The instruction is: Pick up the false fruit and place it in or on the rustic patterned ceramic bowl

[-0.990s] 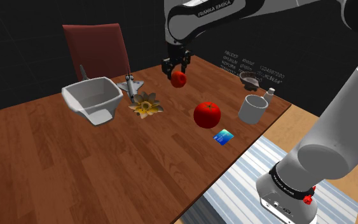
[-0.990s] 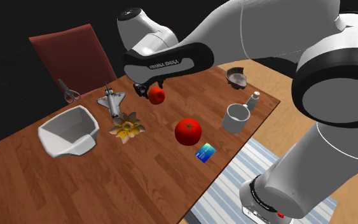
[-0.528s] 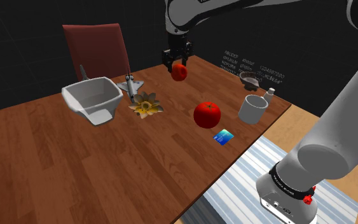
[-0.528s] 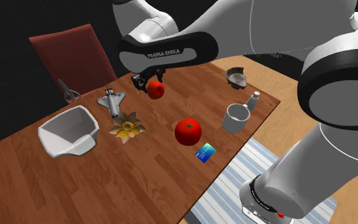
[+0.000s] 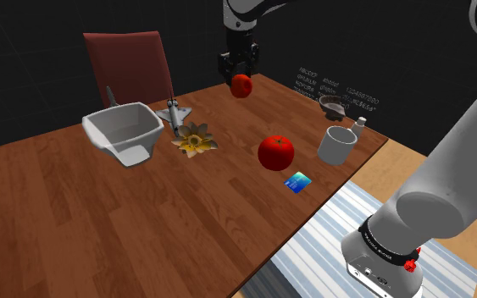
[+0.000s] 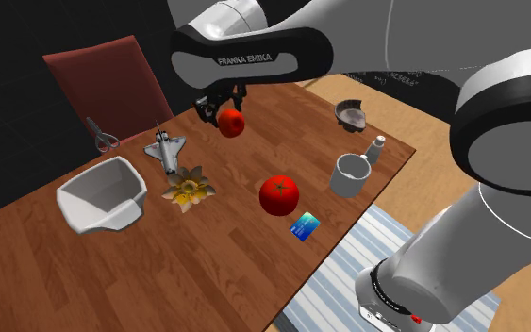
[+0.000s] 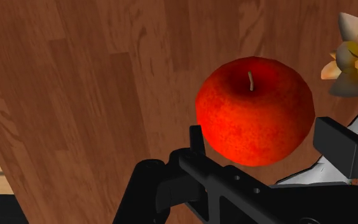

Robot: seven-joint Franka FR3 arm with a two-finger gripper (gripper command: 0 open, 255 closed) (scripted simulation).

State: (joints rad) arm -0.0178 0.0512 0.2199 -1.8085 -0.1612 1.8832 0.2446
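FRANKA EMIKA is being displayed on the arm point(image 6: 246, 58); white writing point(image 5: 336, 85) at twelve o'clock from the mug point(image 5: 338, 145) is being rendered illegibly.

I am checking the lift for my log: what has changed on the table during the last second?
The gripper, shut on the apple, rose higher above the table, carrying the apple with it. Nothing was let go. The tomato, mug, card, white bowl and dark bowl stayed in place.
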